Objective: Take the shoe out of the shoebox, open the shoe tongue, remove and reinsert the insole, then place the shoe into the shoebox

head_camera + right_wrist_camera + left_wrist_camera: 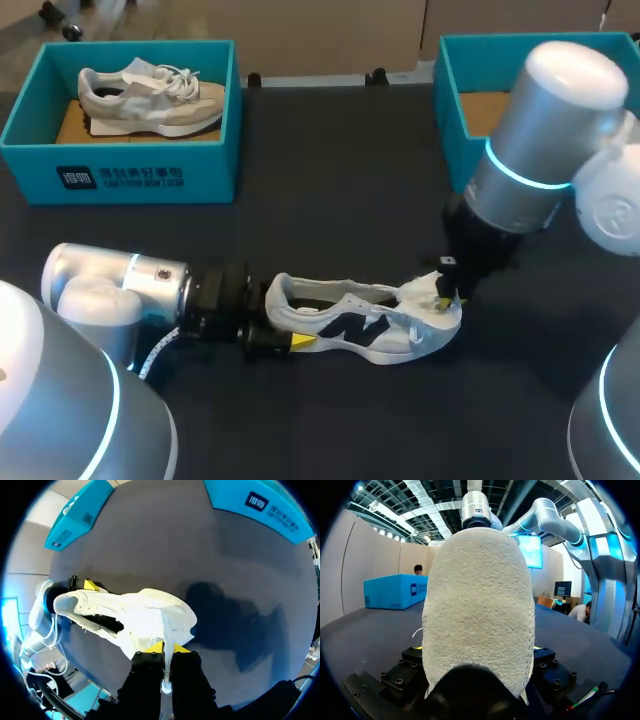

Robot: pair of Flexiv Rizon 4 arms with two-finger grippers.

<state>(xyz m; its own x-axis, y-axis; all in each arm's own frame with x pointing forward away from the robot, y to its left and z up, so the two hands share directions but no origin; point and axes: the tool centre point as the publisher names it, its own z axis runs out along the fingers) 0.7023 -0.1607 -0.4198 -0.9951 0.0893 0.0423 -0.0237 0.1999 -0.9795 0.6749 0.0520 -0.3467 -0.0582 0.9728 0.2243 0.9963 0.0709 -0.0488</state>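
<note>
Shoe [365, 325]: heel [477, 605] apparently between left fingers [302, 342], tongue [167, 640] between right fingers [150, 671].

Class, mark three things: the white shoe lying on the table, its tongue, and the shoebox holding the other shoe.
white shoe [350, 325], head view, side panel at the dark logo.
shoe tongue [168, 665], right wrist view, its pulled-out end.
shoebox [150, 178], head view, front wall.

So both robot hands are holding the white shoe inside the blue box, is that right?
Not quite. Both the left gripper and the right gripper are holding the white shoe, but it is out on the dark table, not inside a blue box. The head view shows it. The beige shoe in the left shoebox is a different one.
</note>
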